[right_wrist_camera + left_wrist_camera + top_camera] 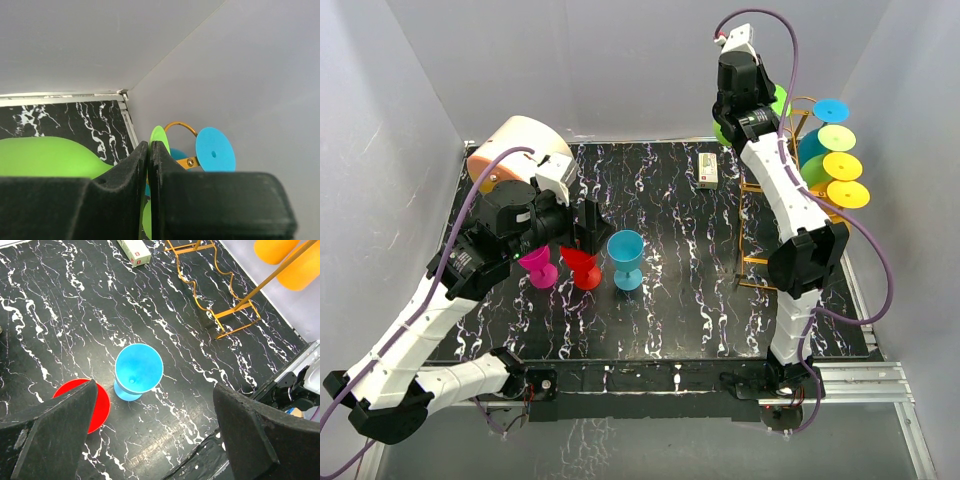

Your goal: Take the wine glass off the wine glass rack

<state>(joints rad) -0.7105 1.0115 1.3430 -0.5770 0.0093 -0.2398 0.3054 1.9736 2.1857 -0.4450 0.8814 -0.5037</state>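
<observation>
Closest to the lens in the right wrist view, the right gripper [149,150] is squeezing its fingers almost together, and the green glass [45,155] is sitting in that pinch. Its bowl is bulging out to the left of the fingers and a thin lime foot is showing edge-on through the slit between them, so they are probably clamping the stem, which is hidden. Just behind, a loop of the rack [179,125] is curling beside a blue foot [215,150]. The glass is looking like smooth moulded plastic: probably light, stiff and not fragile, but slick, so it could swivel in the grip. The slim stem is the right place to hold it, with the foot sliding out along the wires, not being yanked. In the left wrist view, the left gripper [155,390] is hanging with its fingers spread wide and holding nothing, above a blue glass [139,369] and a red glass [102,405] standing on the table [50,315]. From the top view, the right arm is reaching to the rack's far end at the table's right side, where the green glass is lying. Whether its foot is free of the wires I cannot tell.
</observation>
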